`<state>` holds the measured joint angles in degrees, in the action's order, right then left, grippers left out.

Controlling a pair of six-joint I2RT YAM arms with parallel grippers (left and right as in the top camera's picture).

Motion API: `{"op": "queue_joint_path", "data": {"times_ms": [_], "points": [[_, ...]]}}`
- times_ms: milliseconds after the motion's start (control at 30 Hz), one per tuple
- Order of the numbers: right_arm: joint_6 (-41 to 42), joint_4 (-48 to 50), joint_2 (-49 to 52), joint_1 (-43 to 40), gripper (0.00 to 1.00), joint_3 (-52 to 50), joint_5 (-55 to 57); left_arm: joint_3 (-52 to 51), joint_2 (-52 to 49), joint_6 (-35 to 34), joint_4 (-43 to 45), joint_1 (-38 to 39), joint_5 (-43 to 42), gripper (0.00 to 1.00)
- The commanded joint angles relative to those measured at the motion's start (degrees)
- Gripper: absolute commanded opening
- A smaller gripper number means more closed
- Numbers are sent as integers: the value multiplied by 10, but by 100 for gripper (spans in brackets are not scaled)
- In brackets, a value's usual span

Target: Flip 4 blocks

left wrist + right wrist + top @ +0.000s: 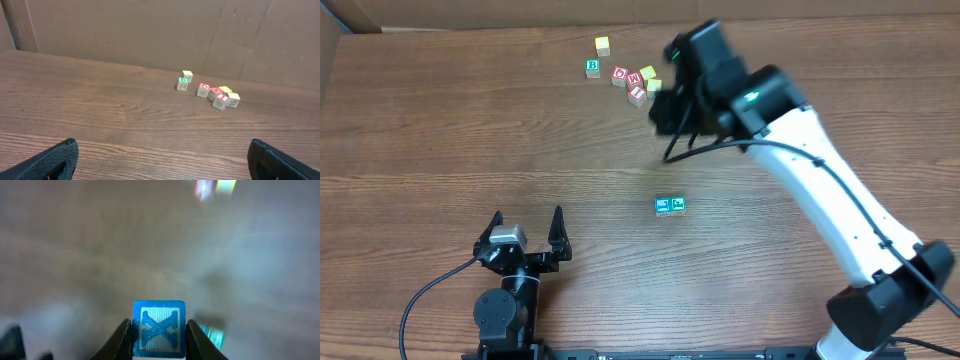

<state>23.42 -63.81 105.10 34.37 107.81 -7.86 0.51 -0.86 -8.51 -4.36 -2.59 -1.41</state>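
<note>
My right fingers [118, 342] grip the X block [159, 335] above the bench [440, 130], near 1 o'clock. My left fingers [558, 226] stand open at 7 o'clock. Hazard: the tip-only grip may let the block twist, drop, and strike the block cluster [625, 76].

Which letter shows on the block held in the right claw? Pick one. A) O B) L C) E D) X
D: in the right wrist view, the right claw is closed on a blue-framed block whose facing side shows an X.
</note>
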Motion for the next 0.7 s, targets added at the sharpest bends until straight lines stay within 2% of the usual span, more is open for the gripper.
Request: {"op": "queue_joint_path", "data": {"times_ms": [0, 233, 400, 500, 600, 667], "points": [[46, -12, 19, 50, 18, -53, 12, -2, 5, 12, -1, 3, 3, 100], [115, 83, 19, 141, 18, -191, 101, -2, 6, 12, -1, 3, 3, 100], [120, 201, 19, 172, 18, -278, 111, -2, 6, 12, -1, 3, 3, 100], [120, 231, 19, 177, 18, -309, 153, -2, 6, 12, -1, 3, 3, 100], [120, 233, 19, 177, 25, -314, 179, -2, 6, 12, -1, 3, 3, 100], [120, 241, 19, 177, 26, -314, 175, -2, 6, 12, -1, 3, 3, 100]]}}
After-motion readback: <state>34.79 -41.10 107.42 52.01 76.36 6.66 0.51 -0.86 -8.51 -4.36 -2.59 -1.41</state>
